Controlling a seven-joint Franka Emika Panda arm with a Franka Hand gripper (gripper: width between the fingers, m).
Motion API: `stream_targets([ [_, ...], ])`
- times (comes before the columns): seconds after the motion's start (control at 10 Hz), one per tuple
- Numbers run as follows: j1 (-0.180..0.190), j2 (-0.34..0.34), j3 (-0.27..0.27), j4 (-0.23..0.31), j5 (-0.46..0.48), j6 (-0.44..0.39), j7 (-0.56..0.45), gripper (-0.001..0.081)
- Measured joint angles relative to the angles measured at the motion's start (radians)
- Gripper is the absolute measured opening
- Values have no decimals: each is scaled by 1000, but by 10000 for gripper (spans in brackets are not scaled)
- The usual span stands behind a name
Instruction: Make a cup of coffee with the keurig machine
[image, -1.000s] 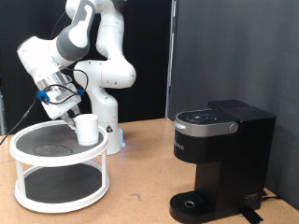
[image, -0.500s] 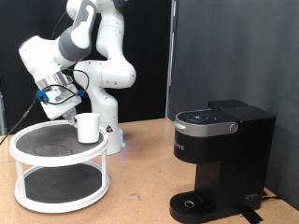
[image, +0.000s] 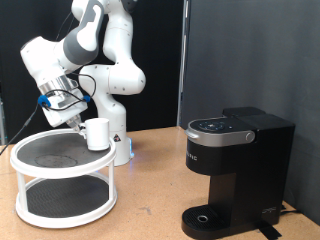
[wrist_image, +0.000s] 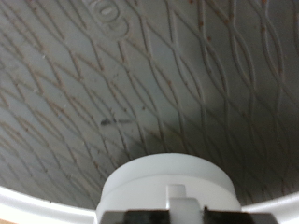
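The cup (image: 97, 134) is a small white mug, held just above the right rim of the white two-tier stand (image: 62, 186) at the exterior view's left. My gripper (image: 82, 124) is shut on it from the left. In the wrist view the cup (wrist_image: 166, 185) sits close at the frame edge, over the stand's grey patterned top (wrist_image: 140, 84). The keurig machine (image: 236, 170) is black and boxy. It stands at the exterior view's right with its lid down, far from the gripper.
The stand's grey top tier (image: 50, 152) shows nothing on it. Brown table surface (image: 150, 200) lies between the stand and the coffee maker. The arm's white base (image: 118, 140) stands behind the stand. A black wall panel is behind the machine.
The gripper has carried the cup a little to the exterior view's right and slightly up, from over the stand's top tier towards its right rim. The coffee maker has not moved.
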Motion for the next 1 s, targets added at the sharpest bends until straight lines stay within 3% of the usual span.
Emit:
stream_targets([
  [0.5,-65,-126,0,72,-30,-243,61,2],
  [0.8,-52,-115,12,79,19,-242,91,2],
  [1.0,-23,-112,87,78,76,-220,193,2],
])
